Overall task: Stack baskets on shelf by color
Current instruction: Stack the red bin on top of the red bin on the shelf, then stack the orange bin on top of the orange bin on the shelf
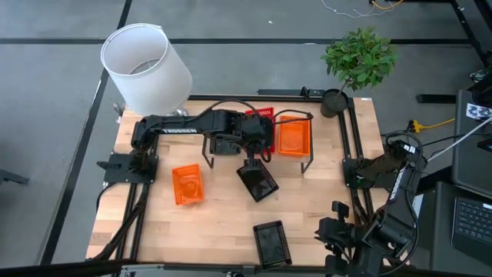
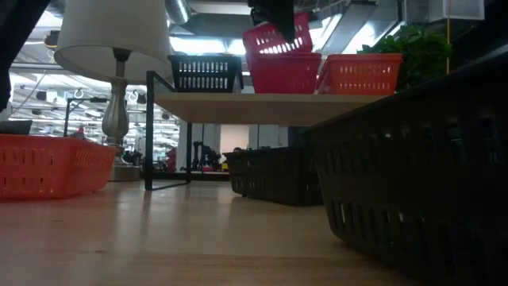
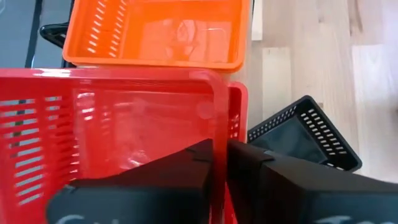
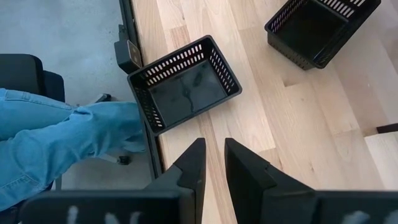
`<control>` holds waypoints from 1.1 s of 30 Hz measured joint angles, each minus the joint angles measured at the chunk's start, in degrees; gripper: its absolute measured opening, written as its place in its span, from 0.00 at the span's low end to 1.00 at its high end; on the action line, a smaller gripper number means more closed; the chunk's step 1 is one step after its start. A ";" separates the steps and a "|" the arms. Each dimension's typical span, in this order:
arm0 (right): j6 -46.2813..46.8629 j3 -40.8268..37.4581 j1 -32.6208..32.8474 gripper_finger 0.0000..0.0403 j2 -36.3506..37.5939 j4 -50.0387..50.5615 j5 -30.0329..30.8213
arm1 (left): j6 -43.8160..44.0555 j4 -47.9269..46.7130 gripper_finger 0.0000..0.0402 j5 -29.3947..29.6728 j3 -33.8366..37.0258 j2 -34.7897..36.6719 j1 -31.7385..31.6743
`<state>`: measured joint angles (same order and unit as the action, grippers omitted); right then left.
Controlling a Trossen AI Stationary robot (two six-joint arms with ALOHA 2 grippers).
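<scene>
On the shelf (image 2: 238,100) stand a black basket (image 2: 205,73), a red basket (image 2: 284,73) and an orange basket (image 2: 361,73). A second red basket (image 2: 275,37) lies tilted on top of the red one, and my left gripper (image 3: 216,155) is shut on it from above. An orange basket (image 1: 187,185) and two black baskets (image 1: 257,181) (image 1: 271,242) rest on the tabletop on their bottoms. At the table's right edge my right gripper (image 4: 213,146) hangs open over the wood, a narrow gap between its fingers and nothing in it. My left gripper pinches one side wall of the upper red basket at its rim (image 3: 215,118), one finger inside the basket and one outside. The fingers slant down from above. The basket is tilted, its lower end resting in the red basket (image 3: 237,102) beneath it.
A white lamp (image 1: 146,65) stands at the table's far left and a potted plant (image 1: 357,61) at the far right. A person's leg in jeans (image 4: 62,137) shows beside the near edge, close to a black basket (image 4: 183,84). Bare wood lies between the loose baskets.
</scene>
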<state>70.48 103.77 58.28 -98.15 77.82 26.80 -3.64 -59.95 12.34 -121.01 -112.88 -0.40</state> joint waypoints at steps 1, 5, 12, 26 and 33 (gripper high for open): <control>0.00 0.00 0.00 0.15 0.00 0.00 -0.02 | 0.00 0.00 0.08 0.00 0.00 0.00 0.00; 0.04 0.00 0.00 0.15 0.00 0.00 -0.95 | 0.03 0.08 0.16 0.15 0.00 0.00 -0.02; 0.04 0.00 0.00 0.15 -0.01 0.00 -1.11 | 0.15 0.34 0.23 0.20 -0.88 0.00 0.38; 0.02 0.00 0.13 0.15 -0.02 -0.08 -1.03 | 17.70 -22.48 0.22 -3.33 -14.05 0.32 10.44; 0.00 0.00 0.13 0.15 -0.02 -0.65 -0.94 | 28.00 -29.91 0.22 -7.98 -5.01 2.20 20.97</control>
<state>70.48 103.77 58.41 -98.17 77.17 25.87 24.36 -89.86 4.36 -126.03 -110.69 20.57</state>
